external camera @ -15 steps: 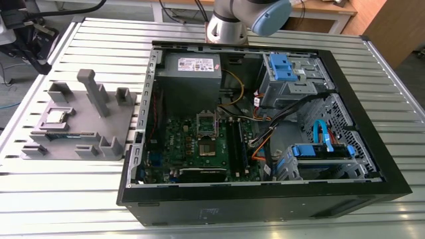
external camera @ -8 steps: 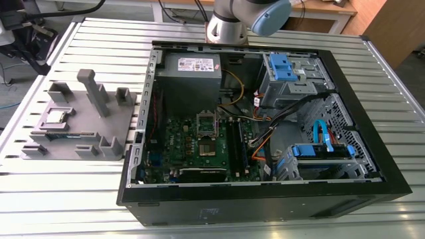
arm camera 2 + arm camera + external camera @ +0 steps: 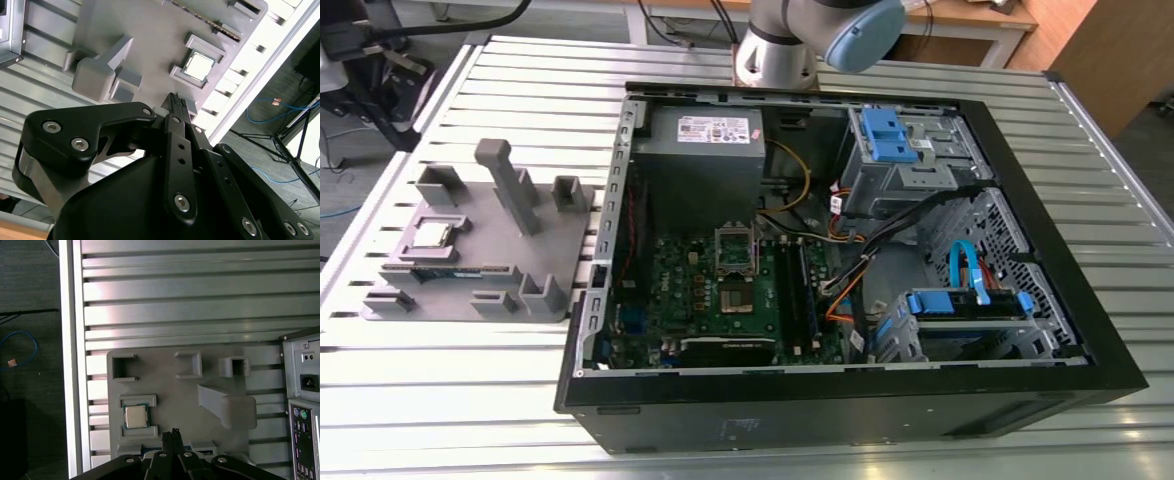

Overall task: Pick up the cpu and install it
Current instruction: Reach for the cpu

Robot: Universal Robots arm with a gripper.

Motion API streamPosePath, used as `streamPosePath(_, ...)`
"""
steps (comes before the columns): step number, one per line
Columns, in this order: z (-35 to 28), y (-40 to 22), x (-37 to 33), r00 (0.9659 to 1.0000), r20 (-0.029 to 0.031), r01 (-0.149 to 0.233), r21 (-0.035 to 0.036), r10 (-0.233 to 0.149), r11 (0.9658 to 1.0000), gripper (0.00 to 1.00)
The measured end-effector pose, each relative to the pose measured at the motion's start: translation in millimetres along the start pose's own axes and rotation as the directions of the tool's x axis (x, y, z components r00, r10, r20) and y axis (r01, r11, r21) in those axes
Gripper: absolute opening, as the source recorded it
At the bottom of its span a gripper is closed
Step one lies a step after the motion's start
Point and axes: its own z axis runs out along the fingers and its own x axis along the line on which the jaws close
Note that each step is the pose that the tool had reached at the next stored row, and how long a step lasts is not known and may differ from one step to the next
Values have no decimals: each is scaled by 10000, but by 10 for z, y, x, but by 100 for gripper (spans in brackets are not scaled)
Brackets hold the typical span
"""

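Tool point(image 3: 174, 433) aloft over tray point(image 3: 170, 390) with cpu point(image 3: 136, 417)

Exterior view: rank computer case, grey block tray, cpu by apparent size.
1. computer case, clearly largest.
2. grey block tray.
3. cpu, smallest, seated in the tray.

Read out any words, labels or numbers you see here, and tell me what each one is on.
No text here can be read.
White power supply label: print too small to read.
cpu: no legible marking on its metal top.
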Motion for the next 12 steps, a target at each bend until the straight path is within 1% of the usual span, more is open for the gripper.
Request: streamPosePath(12, 20, -4, 40, 10000, -1, 1, 0, -1, 10000, 11)
